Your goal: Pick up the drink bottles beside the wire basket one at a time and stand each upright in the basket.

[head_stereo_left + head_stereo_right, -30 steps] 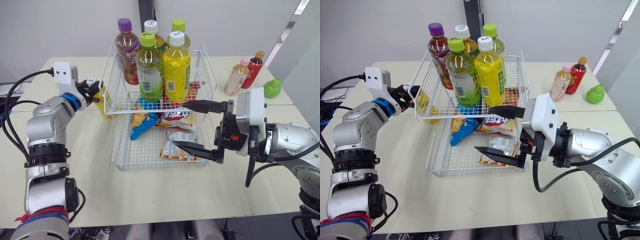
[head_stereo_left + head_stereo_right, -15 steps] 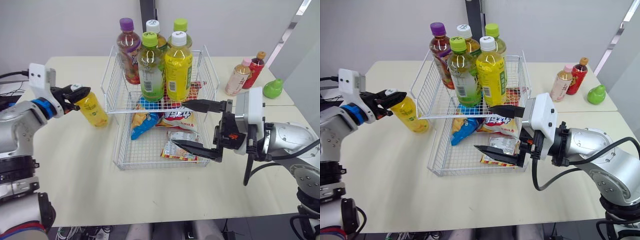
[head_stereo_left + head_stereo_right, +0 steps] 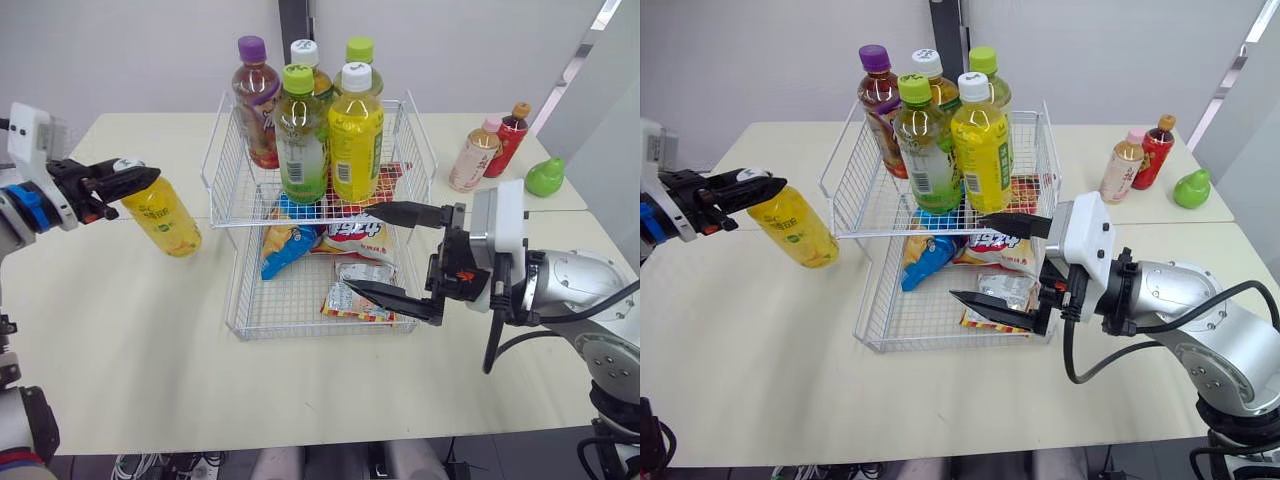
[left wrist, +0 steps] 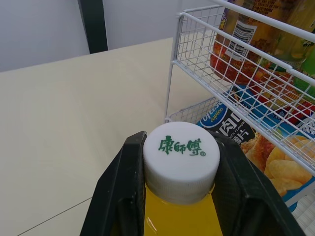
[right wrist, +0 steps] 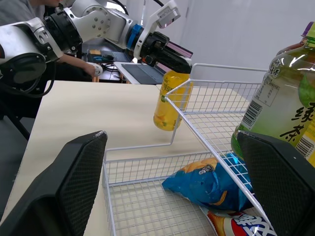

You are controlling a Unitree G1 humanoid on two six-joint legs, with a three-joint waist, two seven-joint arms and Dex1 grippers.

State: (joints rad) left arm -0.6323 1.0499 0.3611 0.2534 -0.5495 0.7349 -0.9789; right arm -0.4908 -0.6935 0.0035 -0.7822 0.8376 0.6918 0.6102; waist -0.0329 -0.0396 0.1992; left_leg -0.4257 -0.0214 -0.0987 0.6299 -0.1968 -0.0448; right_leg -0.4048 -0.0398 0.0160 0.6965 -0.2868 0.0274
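White screw cap (image 4: 181,160) of yellow plastic drink bottle (image 3: 160,215) has green chars "康师傅"; pale-green plastic tea bottle (image 5: 280,98) has "绿茶" in black on its label; blue foil snack bag (image 4: 221,129) print only partly legible, approx. "copico".

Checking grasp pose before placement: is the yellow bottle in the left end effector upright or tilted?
Tilted. The left end effector grips the yellow bottle by its white cap; its base slants toward the basket, outside it.

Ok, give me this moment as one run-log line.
left gripper: shut on yellow bottle cap, bottle tilted beside wire basket | right gripper: open at basket front | in basket: five bottles upright
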